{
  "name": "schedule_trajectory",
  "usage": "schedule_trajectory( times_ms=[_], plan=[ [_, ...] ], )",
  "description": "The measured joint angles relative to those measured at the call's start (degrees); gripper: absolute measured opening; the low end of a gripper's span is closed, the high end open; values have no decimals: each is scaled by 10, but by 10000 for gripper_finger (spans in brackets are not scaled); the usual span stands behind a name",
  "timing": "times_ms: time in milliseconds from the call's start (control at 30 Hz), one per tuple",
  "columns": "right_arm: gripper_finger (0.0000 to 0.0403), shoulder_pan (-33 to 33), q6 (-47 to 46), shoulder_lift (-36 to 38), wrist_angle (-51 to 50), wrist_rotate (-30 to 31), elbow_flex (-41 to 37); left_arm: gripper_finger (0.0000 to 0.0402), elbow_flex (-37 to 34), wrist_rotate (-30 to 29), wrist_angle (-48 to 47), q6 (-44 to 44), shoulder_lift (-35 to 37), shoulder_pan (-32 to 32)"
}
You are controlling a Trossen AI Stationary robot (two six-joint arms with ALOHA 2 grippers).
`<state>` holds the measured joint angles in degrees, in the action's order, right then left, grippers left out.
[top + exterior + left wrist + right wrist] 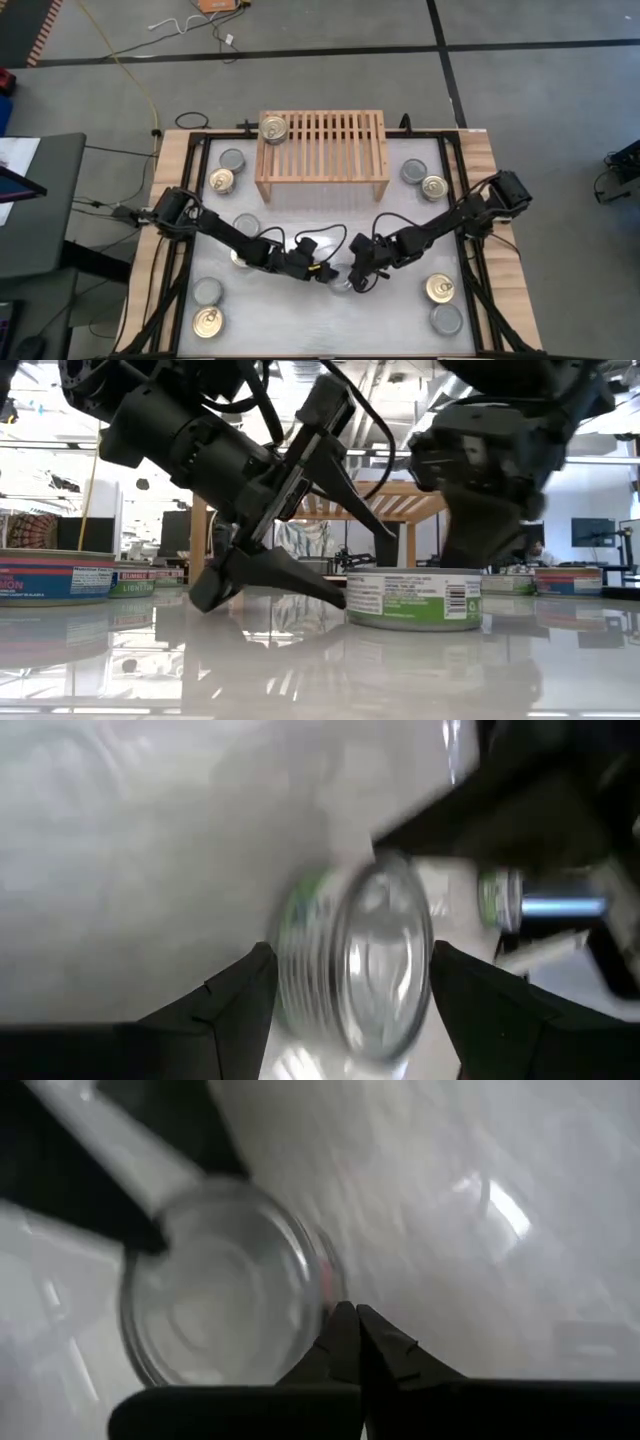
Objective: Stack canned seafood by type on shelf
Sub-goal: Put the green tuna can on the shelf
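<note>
A flat can with a plain silver top and a green label stands on its base on the white table, near the middle. My left gripper is open; its fingers straddle this can, low over the table, coming from the table's left. My right gripper is shut, tips down beside the can's rim, on the can's right. The light-wood shelf stands at the far edge, with one gold-topped can on its slats at the left end. My left gripper has one finger on each side of the can's label wall, slanting down from the table's left. One fingertip reaches the wall at table height; whether it touches, I cannot tell. My right gripper's shut fingertips stand against the can's side just below the rim, coming from above. The can sits flat on the table.
Loose cans lie to both sides: silver and gold ones on the left; silver, gold, gold and silver on the right. The two grippers are close together.
</note>
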<state>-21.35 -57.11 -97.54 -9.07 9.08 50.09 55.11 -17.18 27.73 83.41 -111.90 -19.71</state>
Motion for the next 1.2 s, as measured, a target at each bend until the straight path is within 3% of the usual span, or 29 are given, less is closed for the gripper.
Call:
schedule_trajectory(
  times_ms=[200,500,733,933,1200],
  plan=[
    [33,-32,-52,3,-29,-4,0,249,0,-67,0,20,1,5],
    [25,-39,-46,48,-104,-2,0,249,0,-68,-3,21,39,1],
    [38,-7,15,75,-105,1,0,249,33,32,-1,22,40,-17],
    [20,25,58,50,-43,1,0,249,67,57,-17,-5,39,-21],
    [33,51,89,34,-2,0,0,249,77,90,-120,47,39,-21]
  ],
)
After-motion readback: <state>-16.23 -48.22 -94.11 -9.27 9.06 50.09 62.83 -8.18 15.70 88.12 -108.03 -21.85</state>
